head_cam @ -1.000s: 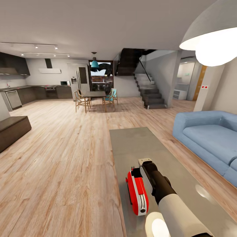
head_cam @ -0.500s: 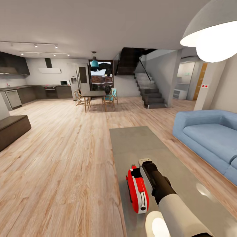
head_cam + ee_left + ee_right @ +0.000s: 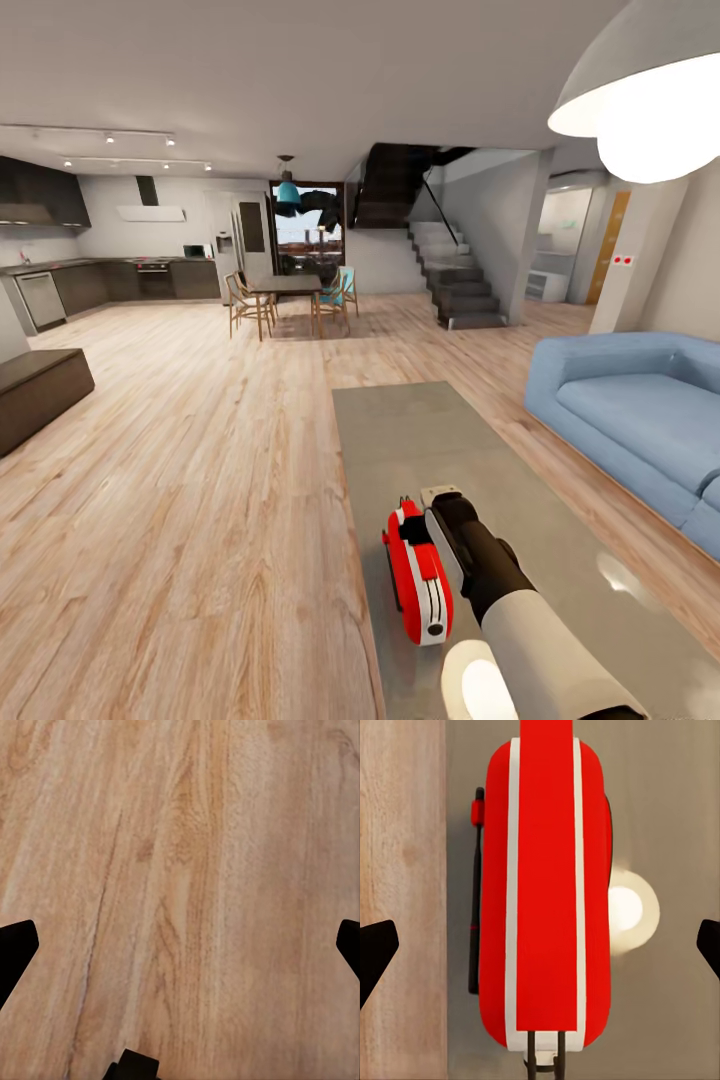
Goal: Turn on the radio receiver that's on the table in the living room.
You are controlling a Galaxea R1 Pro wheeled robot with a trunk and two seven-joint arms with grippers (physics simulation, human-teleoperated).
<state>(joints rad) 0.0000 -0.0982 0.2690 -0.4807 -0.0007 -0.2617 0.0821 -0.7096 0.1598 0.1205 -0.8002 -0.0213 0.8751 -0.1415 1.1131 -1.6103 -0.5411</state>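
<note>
The red radio receiver with white trim stands on its narrow edge near the left border of the long grey table in the living room. My right arm reaches over the table just to the radio's right. In the right wrist view the radio sits directly between the widely spread black fingertips of my right gripper, which is open. A thin dark antenna runs along the radio's side. The dial face is hidden. My left gripper hangs open over bare wood floor.
A blue sofa borders the table's right side, under a white dome lamp. A dark low cabinet stands at the left. Farther back are a dining table with chairs, stairs and the kitchen.
The whole head picture has slid up a little, so the camera has moved. The radio and my right arm keep nearly the same relation.
</note>
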